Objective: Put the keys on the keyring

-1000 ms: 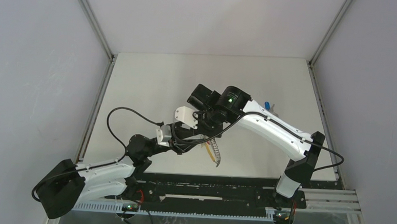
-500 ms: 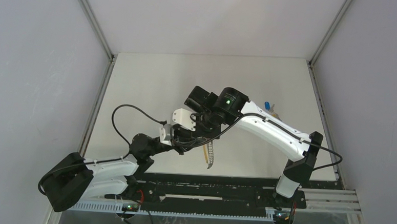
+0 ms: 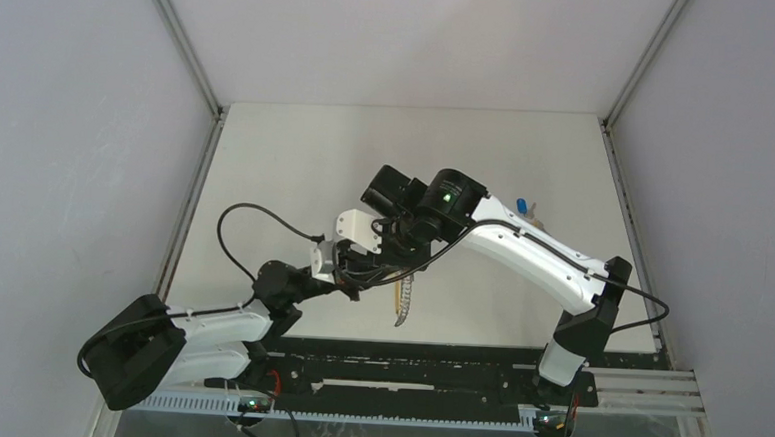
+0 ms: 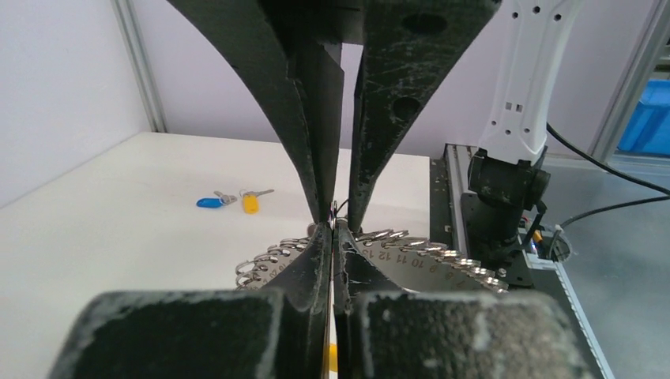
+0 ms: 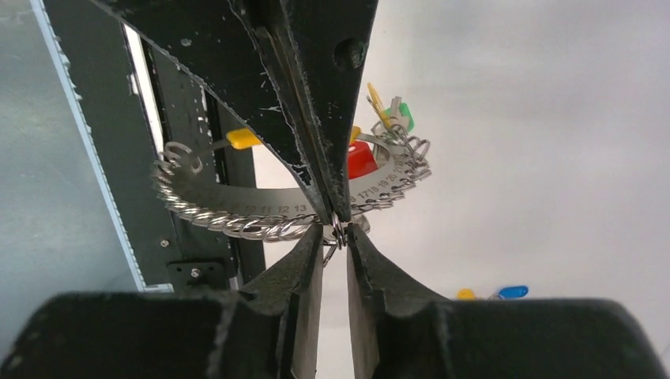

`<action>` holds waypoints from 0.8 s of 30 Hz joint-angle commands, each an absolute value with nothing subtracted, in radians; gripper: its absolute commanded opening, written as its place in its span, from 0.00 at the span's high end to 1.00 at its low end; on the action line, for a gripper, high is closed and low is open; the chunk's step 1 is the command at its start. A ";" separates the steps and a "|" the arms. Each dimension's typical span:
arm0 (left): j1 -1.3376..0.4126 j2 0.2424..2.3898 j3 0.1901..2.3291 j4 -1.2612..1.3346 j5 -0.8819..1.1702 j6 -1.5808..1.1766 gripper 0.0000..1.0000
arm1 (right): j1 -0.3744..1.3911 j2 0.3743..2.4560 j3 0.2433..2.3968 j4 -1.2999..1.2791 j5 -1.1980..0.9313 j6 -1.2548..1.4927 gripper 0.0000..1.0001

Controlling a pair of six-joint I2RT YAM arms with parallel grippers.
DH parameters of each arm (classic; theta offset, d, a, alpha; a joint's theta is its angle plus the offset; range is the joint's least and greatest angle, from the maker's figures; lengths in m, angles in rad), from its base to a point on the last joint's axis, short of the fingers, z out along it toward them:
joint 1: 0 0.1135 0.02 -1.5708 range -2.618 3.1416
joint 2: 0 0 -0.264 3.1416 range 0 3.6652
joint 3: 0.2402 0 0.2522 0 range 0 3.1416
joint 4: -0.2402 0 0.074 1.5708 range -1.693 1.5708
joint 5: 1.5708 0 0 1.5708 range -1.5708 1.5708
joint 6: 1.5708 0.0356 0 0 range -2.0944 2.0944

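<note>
Both pincers met at one small ring of the keyring [image 5: 261, 209], which hung above the table [image 3: 296, 164].
The left gripper [image 4: 333, 230] was pinched shut on that ring, while the right gripper [image 5: 336, 239] stood narrowly parted around it. The keyring's grey strip bore stamped numbers, with 10 to 13 legible. Blue- and yellow-headed keys [image 4: 209, 203] lay on the table, close together.

**Grey Metal, Bright Plastic**

The keyring [image 5: 261, 207] is a dull grey band stamped with dark numbers and edged with shiny silver loops. It carries a red piece [image 5: 361, 160], a green piece [image 5: 405, 113] and a yellow piece [image 5: 243, 139]. On the white counter [image 4: 118, 205] lie a blue-headed key [image 4: 209, 202] and a yellow-headed key [image 4: 250, 203]. The left tool [image 4: 333, 237] and right tool [image 5: 336, 237] are black, scuffed with pale scratches.
</note>
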State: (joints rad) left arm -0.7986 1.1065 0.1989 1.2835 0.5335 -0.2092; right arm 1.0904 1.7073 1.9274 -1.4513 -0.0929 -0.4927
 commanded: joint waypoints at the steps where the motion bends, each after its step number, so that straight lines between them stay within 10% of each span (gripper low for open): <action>1: -0.793 1.092 0.205 1.414 0.444 -0.197 1.00 | 1.054 1.610 1.908 -1.344 -0.192 -0.468 0.80; 12: -0.789 1.006 0.181 1.452 0.388 -0.191 1.00 | 0.701 1.138 1.322 -0.645 -0.790 -0.277 0.64; 24: -0.790 0.975 0.190 1.455 0.410 -0.200 1.00 | 0.709 1.055 1.062 -0.190 -0.766 -0.106 0.64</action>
